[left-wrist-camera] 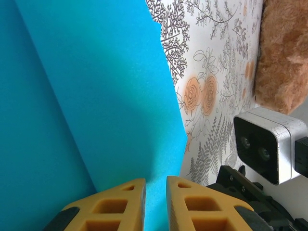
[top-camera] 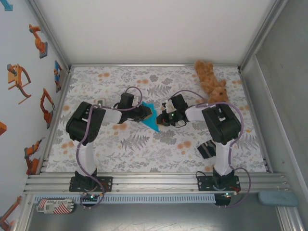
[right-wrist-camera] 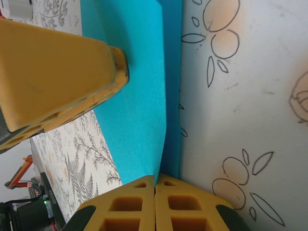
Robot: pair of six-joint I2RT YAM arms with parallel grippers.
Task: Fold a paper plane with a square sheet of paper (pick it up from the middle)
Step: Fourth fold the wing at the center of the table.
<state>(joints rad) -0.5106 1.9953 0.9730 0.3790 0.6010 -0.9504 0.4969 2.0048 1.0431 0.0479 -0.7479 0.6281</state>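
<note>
— Where is the thin cyan-blue sheet of paper [top-camera: 150, 118]?
— Around the middle of the white floral-printed worktop [top-camera: 144, 154], between the tips of the two arms. From above it shows as a creased, pointed triangular shape.
— And the left pincer [left-wrist-camera: 155, 184]?
— Its yellow fingers [left-wrist-camera: 120, 207] point down at the sheet and stand a narrow slit apart, with blue showing through the slit. A crease runs across the paper just ahead of them.
— The right pincer [right-wrist-camera: 155, 178]?
— Pressed together, pinching the sheet. A raised flap narrows straight into the seam between its fingers, and a darker layer of the same paper lies on the worktop beside it. One finger of the left pincer hangs over the sheet just beyond.
— Anything else on there?
— A brown plush teddy bear [top-camera: 211, 82] lies towards the far right corner, well apart from the paper. A dark striped cloth [top-camera: 208, 149] sits near the right arm's base.
</note>
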